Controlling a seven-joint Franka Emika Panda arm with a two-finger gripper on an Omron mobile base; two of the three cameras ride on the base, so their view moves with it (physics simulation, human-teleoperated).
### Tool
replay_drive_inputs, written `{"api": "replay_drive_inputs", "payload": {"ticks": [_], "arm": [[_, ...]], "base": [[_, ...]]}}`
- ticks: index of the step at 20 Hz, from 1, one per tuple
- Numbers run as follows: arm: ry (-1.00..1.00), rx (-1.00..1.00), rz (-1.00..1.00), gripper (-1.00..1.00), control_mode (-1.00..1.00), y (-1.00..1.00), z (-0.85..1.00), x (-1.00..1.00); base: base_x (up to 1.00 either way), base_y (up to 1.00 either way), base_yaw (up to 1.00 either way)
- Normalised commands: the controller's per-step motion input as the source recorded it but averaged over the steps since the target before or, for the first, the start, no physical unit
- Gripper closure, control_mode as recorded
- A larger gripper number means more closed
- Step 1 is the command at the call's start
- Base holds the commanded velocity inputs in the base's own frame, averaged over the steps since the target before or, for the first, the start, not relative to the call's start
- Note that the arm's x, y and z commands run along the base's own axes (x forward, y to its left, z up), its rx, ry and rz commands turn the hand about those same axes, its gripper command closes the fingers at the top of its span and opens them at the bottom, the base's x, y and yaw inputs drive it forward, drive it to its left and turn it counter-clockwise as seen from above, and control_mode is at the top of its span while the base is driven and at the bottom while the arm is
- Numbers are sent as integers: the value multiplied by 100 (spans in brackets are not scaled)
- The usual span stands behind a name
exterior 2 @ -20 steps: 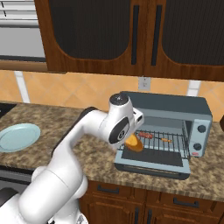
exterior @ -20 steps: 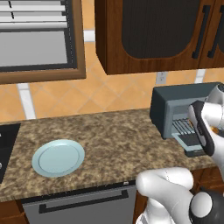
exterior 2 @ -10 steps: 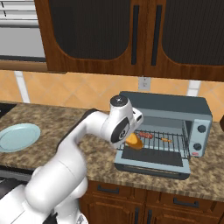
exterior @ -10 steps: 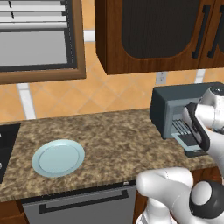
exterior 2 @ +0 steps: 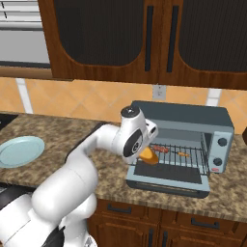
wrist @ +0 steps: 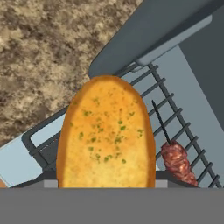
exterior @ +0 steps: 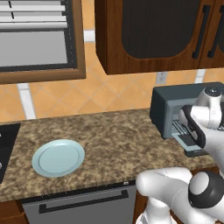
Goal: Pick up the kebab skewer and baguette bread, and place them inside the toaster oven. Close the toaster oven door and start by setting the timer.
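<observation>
holding the baguette bread (wrist: 106, 135) over the toaster oven (exterior 2: 193, 120) rack, your gripper (wrist: 106, 186) seems to pinch it, though its tips are hidden. the kebab skewer (wrist: 175, 159) already lies on the rack at four o'clock, so the door must stay down.

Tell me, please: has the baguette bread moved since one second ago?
Cannot tell. In the right base view the baguette bread sits at the left of the toaster oven rack, as before; any shift is too small to judge.

Golden-orange baguette bread (wrist: 107, 133), slate-grey toaster oven (exterior 2: 193, 118)
</observation>
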Motion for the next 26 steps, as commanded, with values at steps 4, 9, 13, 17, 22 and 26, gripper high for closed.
{"api": "replay_drive_inputs", "payload": {"ticks": [4, 9, 13, 17, 22, 26], "arm": [[0, -4, 0, 100, -100, -8, -18, 0], [-2, -2, 1, 100, -100, 0, -4, 3], [-3, -2, 4, 100, -100, -1, 0, 7], [-1, -2, 5, 100, -100, -4, -3, 0], [0, -3, 5, -100, -100, 0, -6, 6], [0, -2, 5, -100, -100, -8, -2, 4]], "base": [[0, 0, 0], [0, 0, 0], [0, 0, 0], [0, 0, 0], [0, 0, 0], [0, 0, 0]]}}
